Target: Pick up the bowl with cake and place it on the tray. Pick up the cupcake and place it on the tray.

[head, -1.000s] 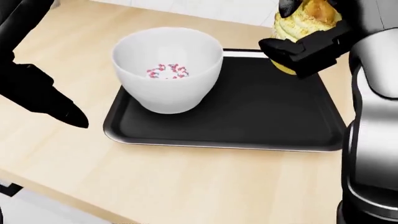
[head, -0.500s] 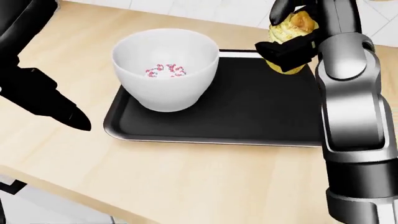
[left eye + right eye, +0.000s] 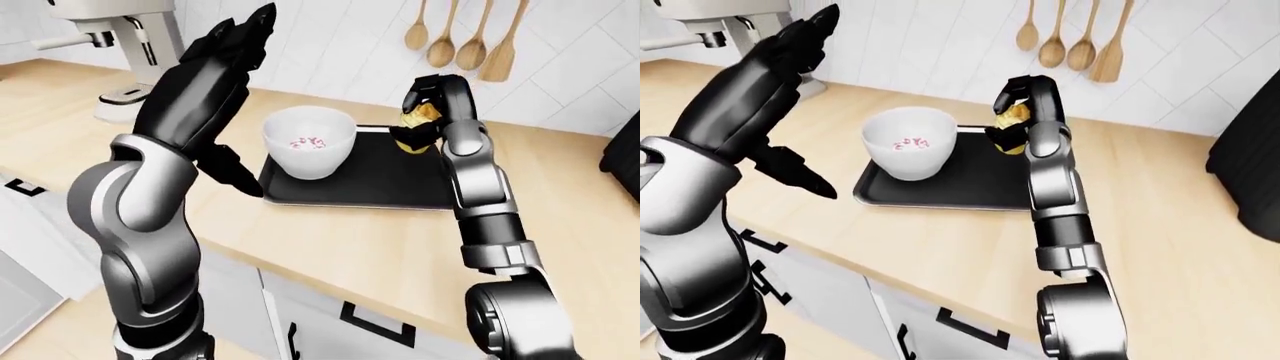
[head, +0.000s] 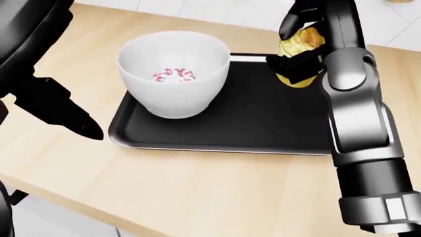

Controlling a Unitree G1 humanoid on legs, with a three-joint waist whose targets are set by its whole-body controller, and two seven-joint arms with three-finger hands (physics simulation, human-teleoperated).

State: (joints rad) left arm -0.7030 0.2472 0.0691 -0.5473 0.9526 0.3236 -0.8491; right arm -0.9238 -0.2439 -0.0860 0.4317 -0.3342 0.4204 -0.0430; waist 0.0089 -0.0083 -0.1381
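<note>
On the counter (image 4: 197, 187), right hand (image 4: 301, 47) grips cupcake (image 4: 297, 44) over tray (image 4: 263, 123).

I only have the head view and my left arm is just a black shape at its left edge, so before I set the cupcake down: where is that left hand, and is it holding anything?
Observer: The left hand is raised well above the counter, fingers spread open, holding nothing.
Operator: Is it over the tray?
Observer: No, in the left-eye view it stands left of the bowl and the tray.
Operator: Anything on the counter beyond my frame?
Observer: A stand mixer sits at the far left, and wooden spoons hang on the tiled wall above the right hand, which grips the cupcake.
</note>
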